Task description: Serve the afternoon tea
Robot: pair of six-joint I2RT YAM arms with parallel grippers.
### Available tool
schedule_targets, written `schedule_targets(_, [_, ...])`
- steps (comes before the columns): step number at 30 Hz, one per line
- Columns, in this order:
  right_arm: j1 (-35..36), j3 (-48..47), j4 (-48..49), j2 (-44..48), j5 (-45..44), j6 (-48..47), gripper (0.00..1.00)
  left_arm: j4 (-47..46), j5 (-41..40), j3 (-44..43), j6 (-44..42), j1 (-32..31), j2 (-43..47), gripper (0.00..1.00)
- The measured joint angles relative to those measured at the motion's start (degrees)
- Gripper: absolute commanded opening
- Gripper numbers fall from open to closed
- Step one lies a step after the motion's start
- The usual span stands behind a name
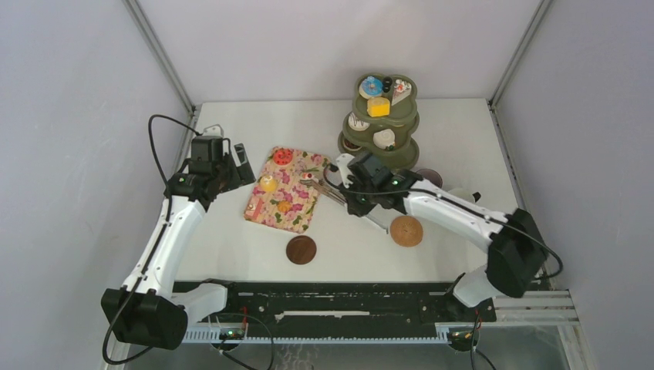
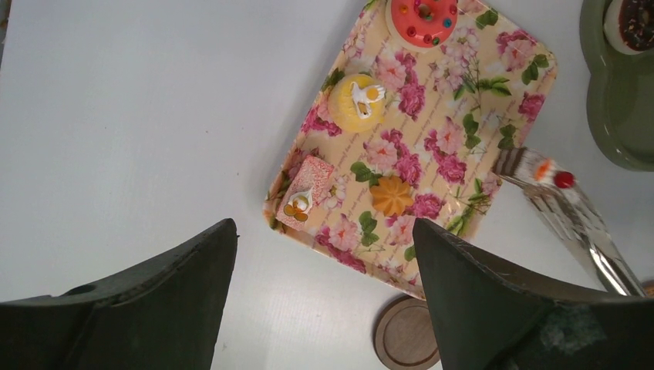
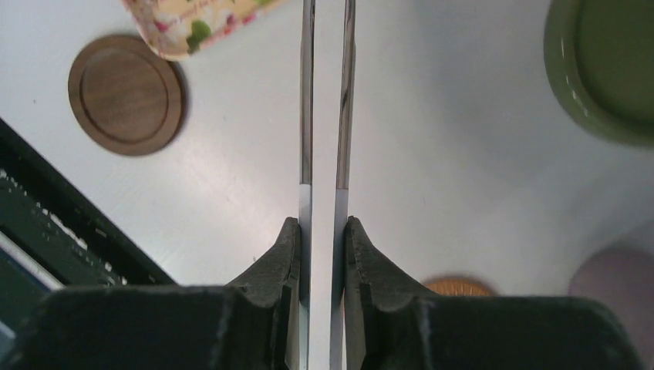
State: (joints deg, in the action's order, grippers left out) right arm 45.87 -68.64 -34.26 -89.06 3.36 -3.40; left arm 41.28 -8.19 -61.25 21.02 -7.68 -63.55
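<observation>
Right tool [image 3: 322,231] clamped narrow on tongs [image 3: 324,116]. Tong tips pinching cherry-topped toy pastry [image 2: 549,173] at right edge of floral tray [image 2: 463,92]. Left tool [image 2: 324,227] wide, empty, left of tray. Pastry likely light, rigid, slick: grip across flat sides, squeeze gently.

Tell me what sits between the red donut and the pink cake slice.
A yellow domed pastry lies between the red donut and the pink cake slice, clearest in the left wrist view.
</observation>
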Motion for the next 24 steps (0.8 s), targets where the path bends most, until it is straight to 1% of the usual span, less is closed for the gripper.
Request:
schedule_targets(3, [-0.83,5.33,-0.33,6.49,-1.18,2.23,0.10,-0.02,0.04,0.00,-0.02,0.00,-0.33,0.88])
schedule_targets(6, [-2.49,9.55,-1.73,11.10,-2.51,5.53,0.10,-0.02,0.04,0.00,-0.02,0.00,-0.42,0.88])
schedule_targets(11, [-7.80,15.02,-4.42,18.25,-4.13,10.84,0.11,-0.04,0.57,0.00,0.00,0.00,-0.70,0.88])
schedule_targets(16, [-13.57,15.80,-6.93,23.02,-4.68,13.97,0.11,-0.15,1.16,0.00,0.00,0.00,-1.11,0.88])
schedule_targets(24, [-19.28,15.80,-10.47,27.45,-3.85,14.27,0.11,-0.87,1.55,0.00,0.04,0.00,-1.27,0.88])
